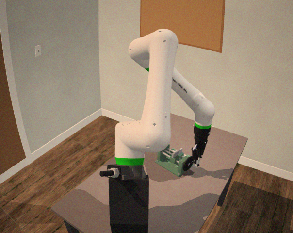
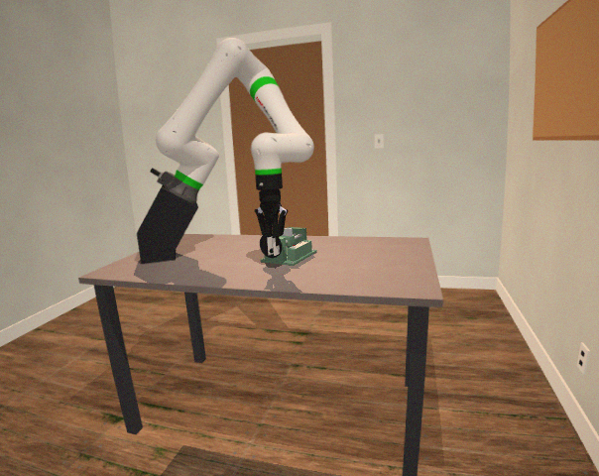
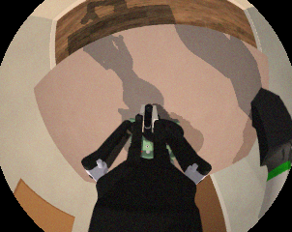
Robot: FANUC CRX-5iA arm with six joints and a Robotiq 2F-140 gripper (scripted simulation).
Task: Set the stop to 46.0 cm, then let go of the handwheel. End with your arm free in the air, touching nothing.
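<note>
The green stop fixture (image 1: 164, 167) (image 2: 300, 251) (image 3: 147, 145) stands on the table. Its carriage with a light grey plate (image 1: 177, 152) (image 2: 288, 232) sits on the rails between the end blocks. No scale reading is legible. The black handwheel (image 1: 186, 164) (image 2: 263, 247) is upright on the fixture's near end in the top view. My gripper (image 1: 197, 163) (image 2: 273, 248) (image 3: 148, 110) points down at the wheel's outer face, fingertips close together. It appears shut on the handwheel's handle, which is mostly hidden by the fingers.
The table (image 1: 174, 192) (image 2: 366, 266) (image 3: 78, 106) carries the fixture and the arm's dark pedestal (image 1: 128, 205) (image 2: 165, 225) (image 3: 274, 128). The arm arches above the fixture. The fixture's frame and rails lie directly beside the gripper, behind the wheel.
</note>
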